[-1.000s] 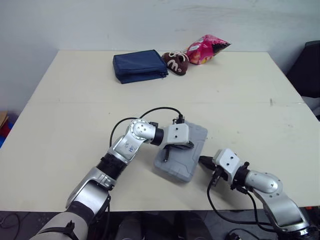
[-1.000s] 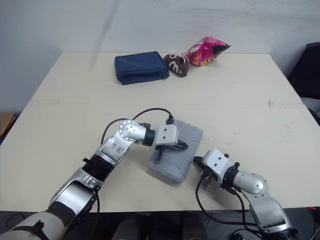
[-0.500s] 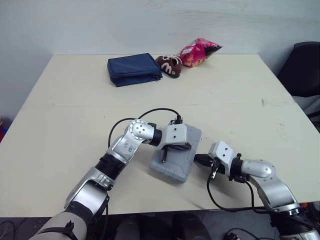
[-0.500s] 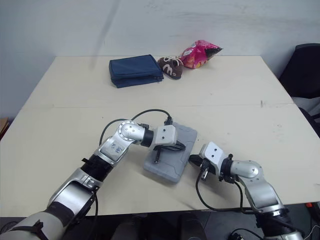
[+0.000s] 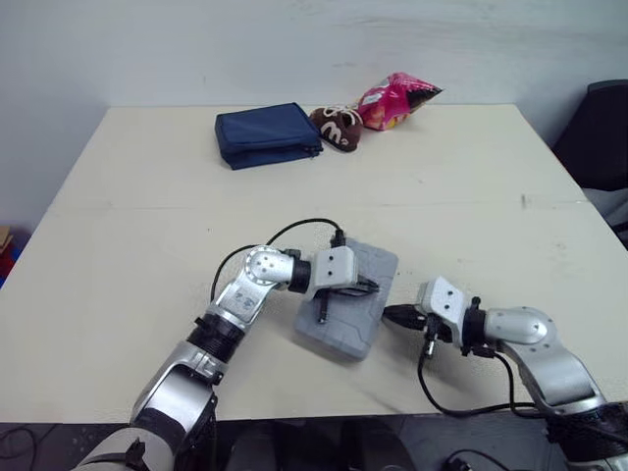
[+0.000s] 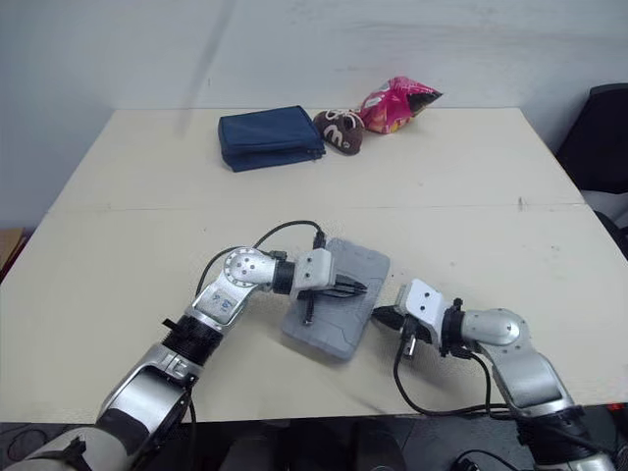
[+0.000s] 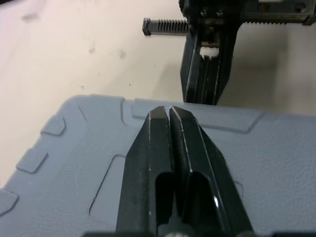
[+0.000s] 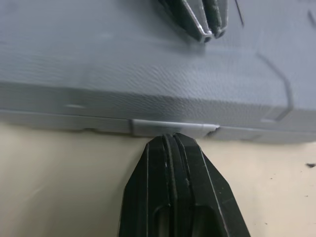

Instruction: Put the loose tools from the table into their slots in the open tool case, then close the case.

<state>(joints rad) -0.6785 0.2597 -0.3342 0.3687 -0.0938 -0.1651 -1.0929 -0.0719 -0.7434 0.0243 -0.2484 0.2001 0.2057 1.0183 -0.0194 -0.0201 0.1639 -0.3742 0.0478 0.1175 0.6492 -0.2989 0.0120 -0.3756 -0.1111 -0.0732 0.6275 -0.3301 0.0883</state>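
On the beige table (image 5: 471,196) the grey tool case (image 5: 343,329) lies near the front edge, with its lid already down. It looks like a stiff plastic shell, probably rather heavy with tools inside, and its smooth top may slip under the fingers. The left gripper (image 7: 169,109) sits over the lid, jaws closed together and empty. The right gripper (image 8: 173,138), also closed and empty, points at the small latch tab (image 8: 173,127) on the side wall, which I think is the best place to press.

Inside of shut tool case (image 5: 350,320) hidden, black chair (image 5: 602,135) cut off by right edge
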